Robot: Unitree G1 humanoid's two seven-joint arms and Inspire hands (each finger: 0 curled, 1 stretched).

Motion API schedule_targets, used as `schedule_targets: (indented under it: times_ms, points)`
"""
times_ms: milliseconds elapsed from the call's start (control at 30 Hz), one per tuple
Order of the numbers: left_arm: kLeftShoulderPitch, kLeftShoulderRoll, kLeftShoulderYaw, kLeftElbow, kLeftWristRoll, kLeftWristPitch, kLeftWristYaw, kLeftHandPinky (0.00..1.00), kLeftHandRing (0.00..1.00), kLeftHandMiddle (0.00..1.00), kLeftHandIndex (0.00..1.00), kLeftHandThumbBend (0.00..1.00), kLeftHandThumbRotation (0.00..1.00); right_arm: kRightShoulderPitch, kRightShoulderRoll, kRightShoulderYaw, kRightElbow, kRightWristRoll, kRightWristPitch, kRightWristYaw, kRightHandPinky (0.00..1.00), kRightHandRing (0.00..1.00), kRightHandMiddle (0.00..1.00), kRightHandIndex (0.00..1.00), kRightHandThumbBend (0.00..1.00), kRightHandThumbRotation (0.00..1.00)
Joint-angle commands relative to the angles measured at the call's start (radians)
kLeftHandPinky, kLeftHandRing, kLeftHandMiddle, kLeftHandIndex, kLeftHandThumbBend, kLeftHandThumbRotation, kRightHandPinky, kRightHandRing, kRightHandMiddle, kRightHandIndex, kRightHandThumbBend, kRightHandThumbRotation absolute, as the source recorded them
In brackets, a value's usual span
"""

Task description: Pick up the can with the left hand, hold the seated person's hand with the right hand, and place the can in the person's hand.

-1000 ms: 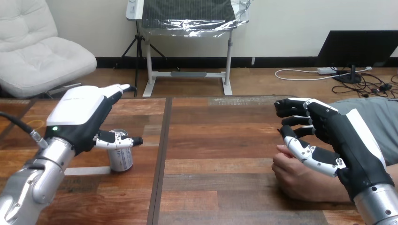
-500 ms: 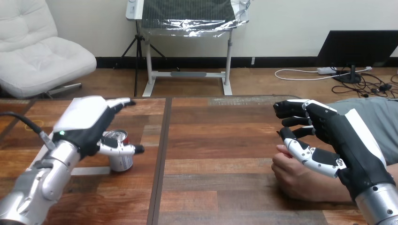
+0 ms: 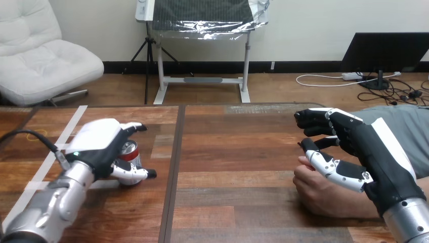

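now left hand point(image 3: 98, 144) brackets the can point(image 3: 130, 148), fingers point(image 3: 132, 126) spread; right hand point(image 3: 374, 152) hangs slack-fingered over the person's hand point(image 3: 318, 190).

The wooden surface point(image 3: 243, 152) is made of dark reddish-brown planks laid side to side, with lighter streaks in the grain. A dark seam point(image 3: 174, 152) runs from its far edge to its near edge, left of the middle, and splits it into a narrower left part and a wider right part. On the left part, a long strip of white tape point(image 3: 67, 125) slants from near the far edge down toward the near left corner. A shorter strip of white tape point(image 3: 34, 185) lies crosswise, meeting the long one close to the left edge. A pale worn patch point(image 3: 248, 109) sits on the far edge of the right part.
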Motion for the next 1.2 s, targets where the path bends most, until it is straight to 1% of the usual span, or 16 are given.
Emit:
schedule_targets:
  times_ms: [0,233,400,500,533,633,833,967,1167]
  points:
    - [-0.121,-0.025,-0.020,0.047,0.008,0.001,0.065,0.82,0.85,0.88,0.86,0.84,0.40,-0.059,-0.022,-0.022,-0.011,0.018,-0.014,0.005,0.67,0.75,0.75,0.73,0.32,0.00]
    - [-0.147,-0.050,-0.054,0.095,0.026,0.017,0.134,0.83,0.86,0.88,0.86,0.82,0.39,-0.060,-0.024,-0.022,-0.014,0.012,-0.004,0.007,0.68,0.75,0.75,0.72,0.33,0.00]
    - [-0.163,-0.063,-0.077,0.127,0.037,0.029,0.173,0.84,0.86,0.88,0.86,0.80,0.40,-0.060,-0.024,-0.021,-0.019,0.010,0.006,0.008,0.70,0.76,0.76,0.72,0.33,0.00]
    - [-0.172,-0.070,-0.094,0.142,0.054,0.043,0.204,0.85,0.87,0.89,0.87,0.80,0.41,-0.060,-0.025,-0.021,-0.021,0.010,0.009,0.010,0.71,0.77,0.76,0.72,0.33,0.00]
    - [-0.173,-0.071,-0.097,0.146,0.056,0.044,0.210,0.85,0.87,0.89,0.87,0.80,0.42,-0.059,-0.025,-0.020,-0.022,0.010,0.009,0.010,0.71,0.77,0.76,0.72,0.33,0.00]
    - [-0.181,-0.078,-0.116,0.166,0.073,0.051,0.258,0.85,0.86,0.88,0.86,0.80,0.42,-0.059,-0.028,-0.020,-0.020,0.008,0.004,0.010,0.72,0.78,0.76,0.72,0.33,0.00]
    - [-0.195,-0.088,-0.147,0.198,0.097,0.072,0.312,0.87,0.87,0.89,0.87,0.79,0.44,-0.058,-0.028,-0.021,-0.022,0.007,0.000,0.009,0.72,0.78,0.76,0.72,0.33,0.00]
    - [-0.203,-0.091,-0.165,0.212,0.109,0.083,0.343,0.88,0.88,0.89,0.87,0.78,0.46,-0.056,-0.028,-0.023,-0.027,0.009,0.007,0.011,0.73,0.78,0.76,0.72,0.33,0.00]
    - [-0.211,-0.092,-0.182,0.224,0.120,0.094,0.370,0.90,0.89,0.90,0.88,0.78,0.47,-0.053,-0.030,-0.023,-0.034,0.007,0.014,0.013,0.74,0.79,0.77,0.72,0.33,0.00]
